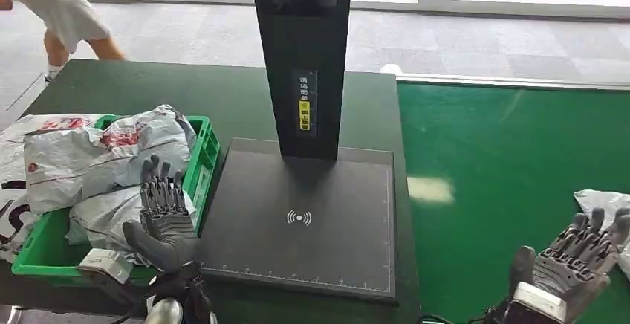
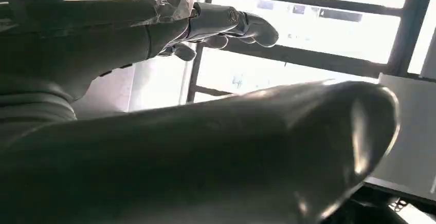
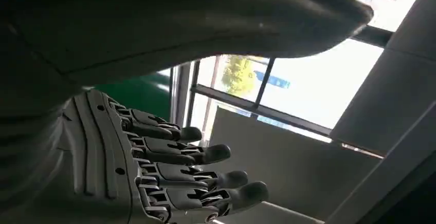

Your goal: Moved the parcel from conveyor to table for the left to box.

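Note:
A white-grey parcel (image 1: 603, 206) lies on the green conveyor (image 1: 512, 175) at the far right edge. My right hand (image 1: 576, 257) hovers just in front of it, fingers spread and holding nothing; the right wrist view shows the same spread fingers (image 3: 180, 167). My left hand (image 1: 165, 216) stands palm-open over the near right corner of the green crate (image 1: 200, 162), fingers pointing up, nothing in it. The left wrist view shows its thumb (image 2: 231, 147) and fingers (image 2: 226, 23) apart. The crate holds several grey poly-bag parcels (image 1: 104, 153).
A dark scanner platform (image 1: 301, 220) with a black upright post (image 1: 301, 56) sits between crate and conveyor on the dark green table (image 1: 186, 90). More parcels (image 1: 15, 160) spill over the crate's left side. A person's legs (image 1: 67, 19) show at the far left back.

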You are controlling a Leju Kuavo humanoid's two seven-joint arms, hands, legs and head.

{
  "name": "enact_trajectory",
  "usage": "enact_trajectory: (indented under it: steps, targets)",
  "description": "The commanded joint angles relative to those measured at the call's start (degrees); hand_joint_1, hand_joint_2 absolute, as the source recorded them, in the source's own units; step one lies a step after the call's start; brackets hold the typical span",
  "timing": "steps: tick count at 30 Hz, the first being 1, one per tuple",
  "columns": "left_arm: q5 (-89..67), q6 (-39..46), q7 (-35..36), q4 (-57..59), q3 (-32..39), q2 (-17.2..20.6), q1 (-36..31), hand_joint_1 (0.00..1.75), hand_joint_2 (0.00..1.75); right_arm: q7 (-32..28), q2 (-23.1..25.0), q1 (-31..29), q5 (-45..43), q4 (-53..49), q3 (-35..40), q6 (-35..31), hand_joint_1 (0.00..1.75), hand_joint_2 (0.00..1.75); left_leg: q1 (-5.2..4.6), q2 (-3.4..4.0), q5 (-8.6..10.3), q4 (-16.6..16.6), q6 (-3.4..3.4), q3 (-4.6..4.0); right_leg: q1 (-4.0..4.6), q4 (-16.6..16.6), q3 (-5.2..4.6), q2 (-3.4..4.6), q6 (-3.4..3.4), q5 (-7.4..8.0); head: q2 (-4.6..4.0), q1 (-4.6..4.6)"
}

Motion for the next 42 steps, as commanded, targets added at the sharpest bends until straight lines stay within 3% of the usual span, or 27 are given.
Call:
enact_trajectory:
  steps: [1,2,6,15,25,27,33,38,39,42]
  targets:
    - [1.9,-0.7,-0.5,7.7,-0.5,0.1,-3.4,0.00,0.00,1.0,-0.8,-2.1,7.5,7.6,-3.6,0.0,0.00,0.00,0.04,-0.07,0.10,-0.1,-0.03,0.04,0.04,-0.2,0.08,-0.05,0.02,0.10,0.00,0.02]
    - [2.1,-0.9,-0.7,8.7,-0.4,0.0,-4.1,0.00,0.00,3.1,-1.7,-2.5,10.4,8.3,-4.2,0.0,0.00,1.75,0.05,-0.10,0.17,-0.2,-0.04,0.03,0.04,-0.3,0.09,-0.08,0.03,0.17,0.00,0.02]
    - [2.1,-1.4,-0.7,10.7,-0.3,-0.1,-5.8,0.00,0.00,10.1,-8.8,-3.7,15.9,12.4,-6.1,1.5,0.00,1.75,0.03,-0.21,0.17,-0.2,0.00,0.00,0.03,-0.3,0.11,-0.19,0.05,0.15,0.00,0.02]
    - [2.2,-1.9,-2.1,10.8,-0.3,1.3,-5.0,0.00,0.00,12.8,-15.8,-6.1,22.5,19.1,-13.3,0.0,0.00,1.75,0.00,-0.17,0.17,-0.2,-0.01,0.00,-0.01,-0.3,0.09,-0.14,0.11,0.20,0.00,0.02]
    - [1.9,-1.7,-1.8,12.3,-0.9,1.4,-5.3,0.00,0.00,14.5,-15.7,-6.6,25.7,21.5,-17.4,0.0,0.00,1.75,-0.03,-0.09,0.08,-0.1,-0.02,0.00,-0.04,-0.1,0.03,-0.06,0.08,0.11,0.00,0.02]
    - [2.9,-2.0,-1.7,13.8,-0.6,2.1,-5.5,0.00,0.00,20.6,-17.1,-6.5,34.9,23.8,-19.4,2.0,0.00,1.75,-0.02,-0.11,0.11,-0.1,-0.02,0.00,-0.03,-0.2,0.04,-0.08,0.08,0.14,0.00,0.02]
    - [2.5,-3.3,-1.9,17.4,-0.9,2.3,-7.1,0.00,0.00,29.9,-22.0,-12.8,43.5,43.0,-26.6,11.7,0.00,1.75,-0.01,-0.13,0.19,-0.2,0.02,0.00,-0.02,-0.3,0.09,-0.10,0.13,0.24,0.00,0.02]
    - [2.5,-3.2,-1.8,17.5,-0.8,2.4,-7.3,0.00,0.00,30.6,-22.7,-14.5,44.8,47.5,-27.1,11.0,0.00,1.75,-0.05,-0.04,0.14,-0.1,0.00,0.00,-0.06,-0.2,0.05,0.00,0.16,0.24,0.00,0.02]
    - [2.3,-3.6,-1.3,18.0,-0.7,2.4,-7.8,0.00,0.00,35.2,-23.5,-17.5,49.7,54.7,-27.4,13.3,0.00,1.75,-0.12,-0.03,0.09,-0.1,0.02,0.00,-0.12,-0.1,0.02,0.02,0.15,0.16,0.00,0.02]
    - [2.2,-3.7,-1.1,19.2,-0.6,2.3,-8.2,0.00,0.00,35.8,-25.1,-21.3,50.8,63.2,-26.5,9.3,0.00,1.75,-0.06,0.09,0.14,-0.2,0.00,0.06,-0.05,-0.3,0.09,0.14,0.15,0.30,0.00,0.02]
